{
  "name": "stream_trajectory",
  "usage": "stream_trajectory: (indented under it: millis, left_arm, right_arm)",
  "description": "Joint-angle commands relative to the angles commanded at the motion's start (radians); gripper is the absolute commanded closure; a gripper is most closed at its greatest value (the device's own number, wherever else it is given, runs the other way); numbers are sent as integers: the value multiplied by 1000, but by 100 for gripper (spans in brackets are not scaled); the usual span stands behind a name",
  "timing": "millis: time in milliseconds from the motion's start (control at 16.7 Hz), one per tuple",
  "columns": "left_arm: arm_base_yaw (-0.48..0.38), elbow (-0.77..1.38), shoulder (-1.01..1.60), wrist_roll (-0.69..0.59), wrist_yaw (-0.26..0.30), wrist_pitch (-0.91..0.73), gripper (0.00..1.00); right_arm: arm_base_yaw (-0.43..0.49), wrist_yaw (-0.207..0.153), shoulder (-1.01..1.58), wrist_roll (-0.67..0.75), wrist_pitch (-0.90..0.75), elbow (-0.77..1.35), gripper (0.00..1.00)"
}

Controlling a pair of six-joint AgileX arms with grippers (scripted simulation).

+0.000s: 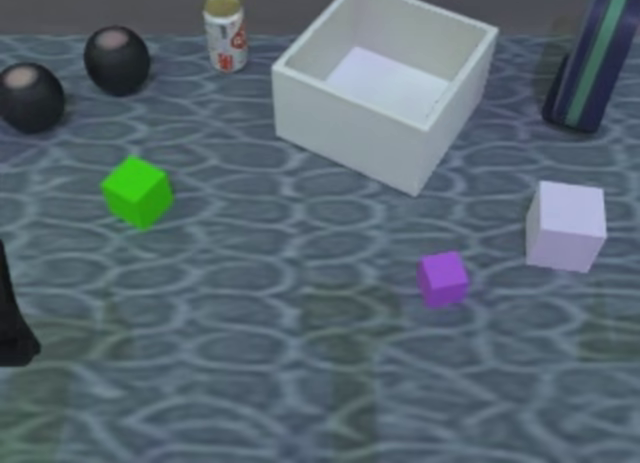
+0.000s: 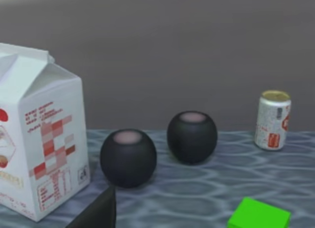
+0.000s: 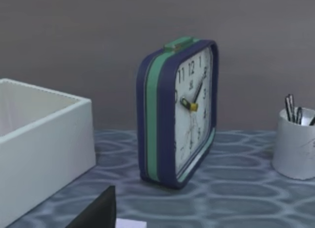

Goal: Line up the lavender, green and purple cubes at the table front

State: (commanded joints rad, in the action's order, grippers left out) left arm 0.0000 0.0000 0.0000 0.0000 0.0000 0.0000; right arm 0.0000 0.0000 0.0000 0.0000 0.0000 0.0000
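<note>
Lower right, purple cube (image 1: 443, 279) sits near lavender cube (image 1: 566, 225); reaching either risks nudging the other. Green cube (image 1: 137, 191) far left. Gripper states: cannot tell.

green cube (image 1: 137, 191) left, small purple cube (image 1: 443, 279) near lavender cube (image 1: 566, 225) right

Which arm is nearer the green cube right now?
Left. The left arm sits at the table's left edge, just in front of the green cube; the right arm is out of the top view.

matte green cube (image 1: 137, 191), metal can (image 1: 224, 32)
</note>
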Motion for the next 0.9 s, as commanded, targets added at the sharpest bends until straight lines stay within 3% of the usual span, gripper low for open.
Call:
stream_trajectory:
  millis: [420, 900]
  left_arm:
    - [0, 0, 0, 0, 0, 0, 0]
    - [0, 0, 0, 0, 0, 0, 0]
  right_arm:
    - [48, 0, 155, 31, -91, 153, 0]
    - [234, -2, 903, 137, -481, 732, 0]
